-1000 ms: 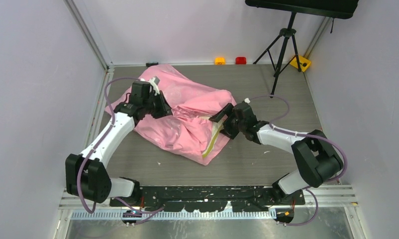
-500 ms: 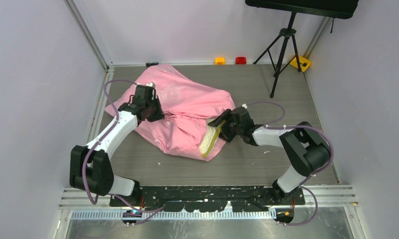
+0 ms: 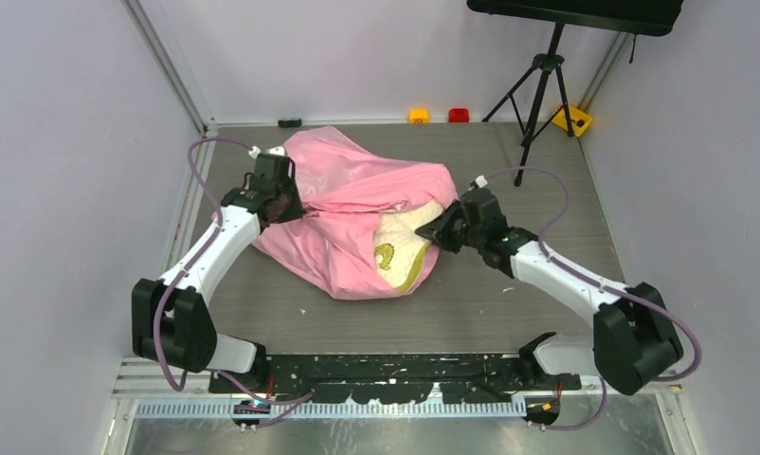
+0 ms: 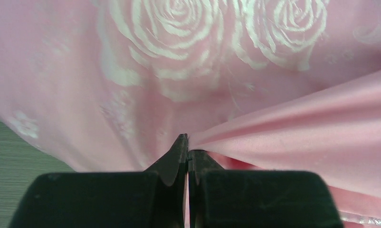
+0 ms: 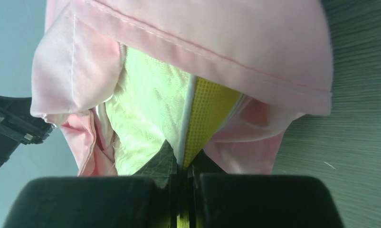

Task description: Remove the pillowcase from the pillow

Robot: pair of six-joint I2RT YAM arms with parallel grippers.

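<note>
The pink satin pillowcase (image 3: 343, 194) with pale roses lies bunched in the middle of the table. The cream pillow (image 3: 400, 245), with its yellow edge band and gold emblem, sticks out of the open right end. My left gripper (image 3: 283, 204) is shut on a fold of the pillowcase (image 4: 283, 128) at its left side, and the cloth runs taut from the jaws (image 4: 187, 151). My right gripper (image 3: 436, 230) is shut on the pillow's corner; its wrist view shows the yellow band (image 5: 210, 111) pinched in the jaws (image 5: 183, 166), with the pillowcase hem (image 5: 203, 42) above.
A black tripod (image 3: 537, 85) stands at the back right. A yellow block (image 3: 418, 116), a red block (image 3: 459, 115) and a yellow piece (image 3: 573, 120) lie along the back wall. Grey walls close in the left, back and right sides.
My right gripper has closed on the pillow's corner, and more cream pillow and its emblem show outside the pillowcase. My left gripper has drawn the pillowcase slightly back and left.
</note>
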